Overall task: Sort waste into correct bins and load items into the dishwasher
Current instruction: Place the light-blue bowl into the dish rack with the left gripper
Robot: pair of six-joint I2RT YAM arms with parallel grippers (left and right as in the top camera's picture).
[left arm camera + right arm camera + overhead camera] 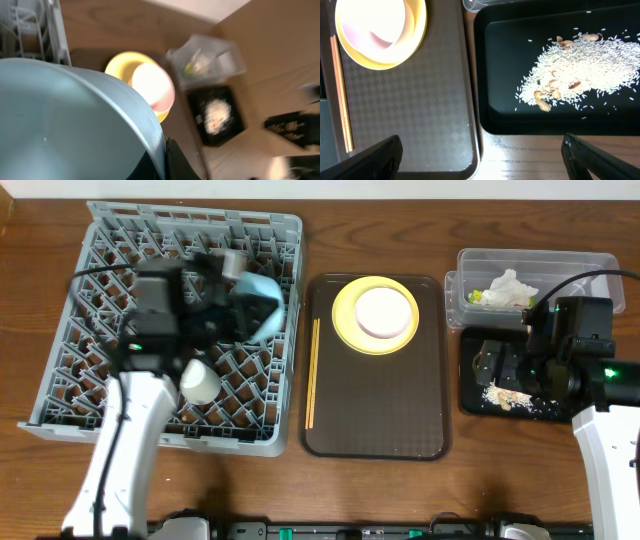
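My left gripper [240, 305] is shut on the rim of the light blue bowl [265, 305] and holds it tilted over the grey dish rack [100, 395]. The bowl fills the lower left of the left wrist view [70, 120]. A small white cup [200, 382] lies in the rack. The white bowl [385, 310] sits on the yellow-green plate [345, 325]. The chopsticks [313, 370] lie beside them. My right gripper [485, 160] is open and empty, above the near left edge of the black tray [500, 70] holding white rice grains and some brown bits. The paper wrapper [508, 288] lies in the clear tub [590, 265].
The plate, white bowl and chopsticks rest on a brown serving tray [375, 410] between the rack and the bins. The clear tub stands right behind the black tray [470, 395] at the table's right side. Bare wood runs along the front edge.
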